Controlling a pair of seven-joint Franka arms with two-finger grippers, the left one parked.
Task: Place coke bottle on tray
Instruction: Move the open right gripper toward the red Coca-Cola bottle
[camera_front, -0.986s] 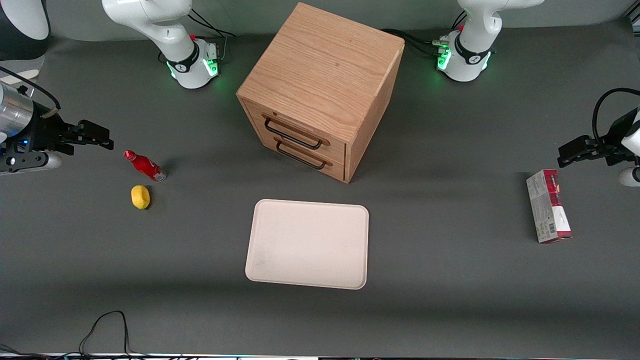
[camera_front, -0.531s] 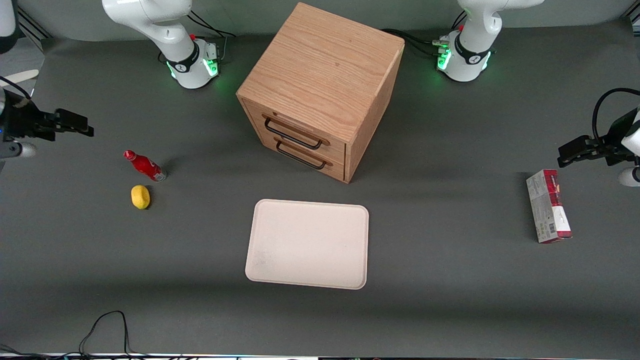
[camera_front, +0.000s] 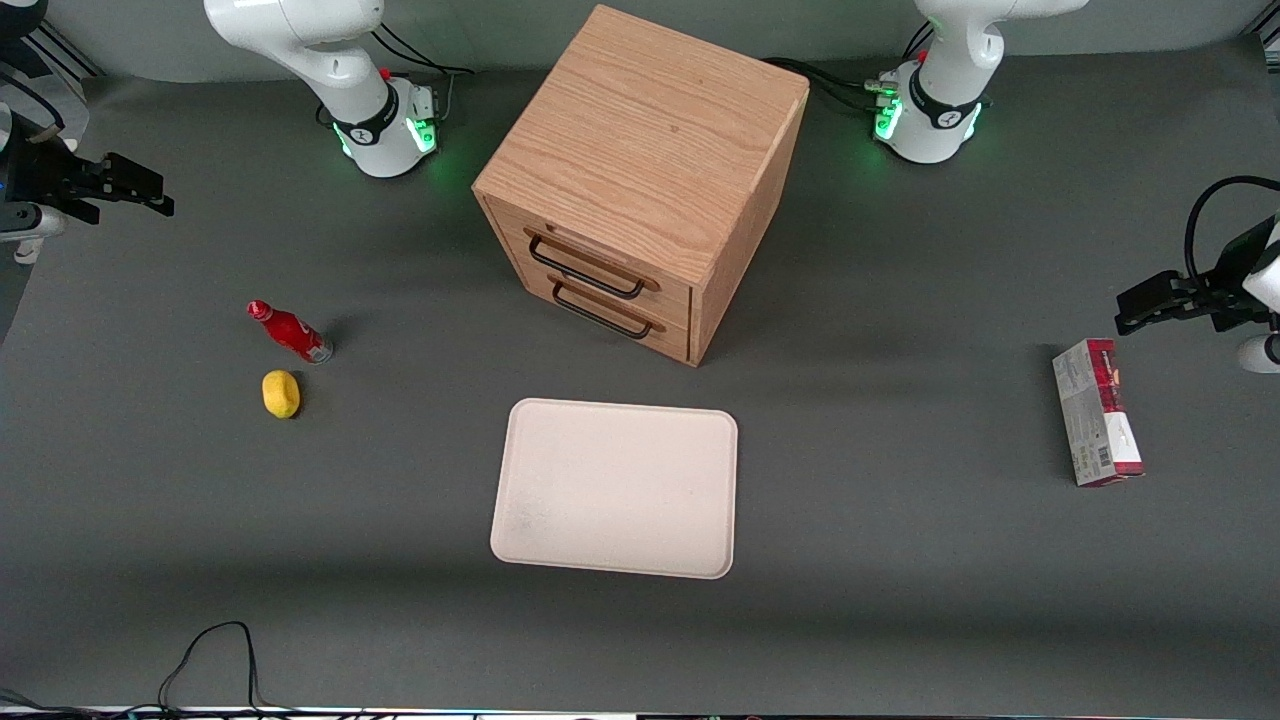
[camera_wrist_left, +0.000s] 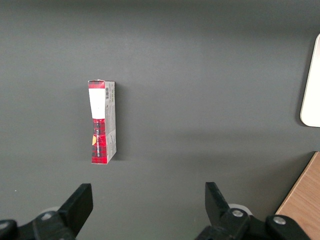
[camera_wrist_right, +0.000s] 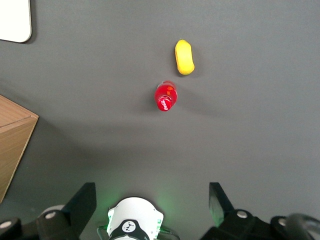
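Note:
The coke bottle (camera_front: 288, 332), small and red with a red cap, stands upright on the dark table beside a yellow lemon (camera_front: 281, 393). The right wrist view shows it from above (camera_wrist_right: 165, 97). The cream-pink tray (camera_front: 615, 487) lies flat in front of the wooden cabinet, nearer the front camera, and its corner shows in the right wrist view (camera_wrist_right: 15, 20). My right gripper (camera_front: 150, 192) hovers high at the working arm's end of the table, farther from the front camera than the bottle and well apart from it. Its jaws stand wide open and empty (camera_wrist_right: 151, 200).
A wooden two-drawer cabinet (camera_front: 640, 180) stands mid-table, its corner visible in the right wrist view (camera_wrist_right: 12, 140). The lemon (camera_wrist_right: 184, 57) lies close to the bottle. A red-and-grey carton (camera_front: 1096, 412) lies toward the parked arm's end of the table. A cable (camera_front: 210, 650) loops at the table's near edge.
My right gripper has drawn away from the bottle, farther from the front camera. The bottle, lemon and tray have not moved.

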